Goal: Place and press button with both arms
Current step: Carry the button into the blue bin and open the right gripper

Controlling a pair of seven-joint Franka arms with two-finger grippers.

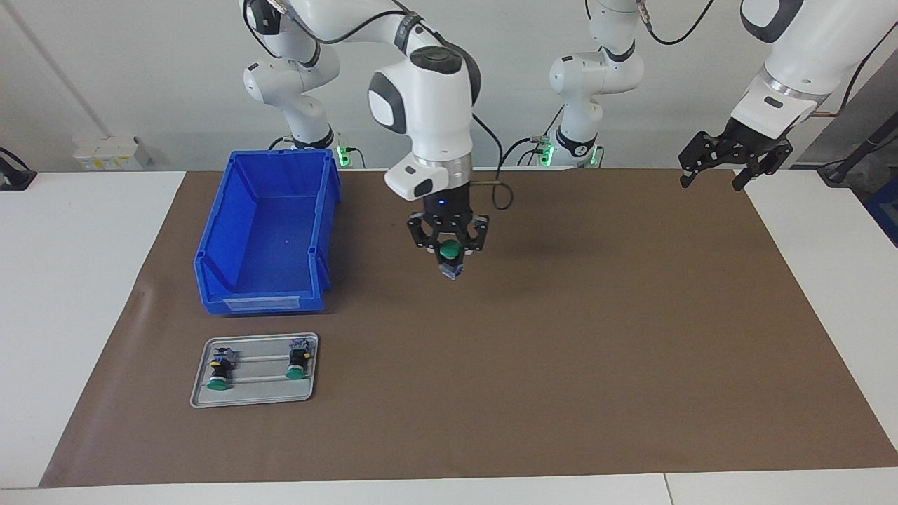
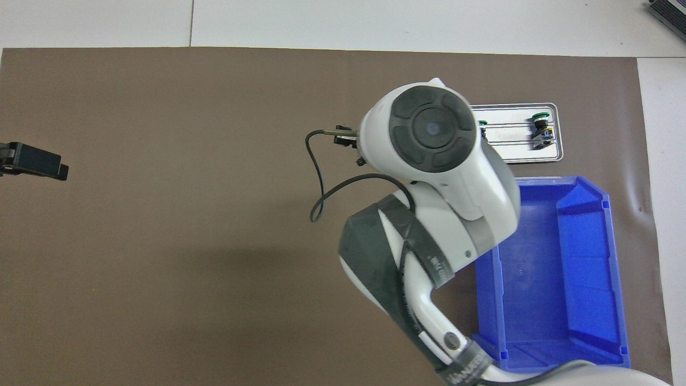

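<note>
Gripping a green-capped button (image 1: 450, 250), the right gripper (image 1: 450, 270) hangs in the air over the brown mat (image 1: 561, 351), fingers clamped on the button's body with the cap facing the far edge of the table and the base pointing down. It is up over the mat's middle stretch, just off the blue bin (image 1: 270, 231) toward the left arm's end. In the overhead view the right arm's wrist covers the button and most of the gripper.

Over at the left arm's end, the left gripper (image 1: 708, 179) waits above the mat's end edge, about midway along it, fingers spread wide, nothing between them; only its black tip (image 2: 35, 161) pokes into the overhead view.

The bin sits on the mat toward the right arm's end, open top up. Farther from the robots than the bin lies a small metal tray (image 1: 256, 400), and two more buttons (image 1: 219, 372) (image 1: 298, 363) lie on their sides in it, well apart, green caps toward the far edge.
</note>
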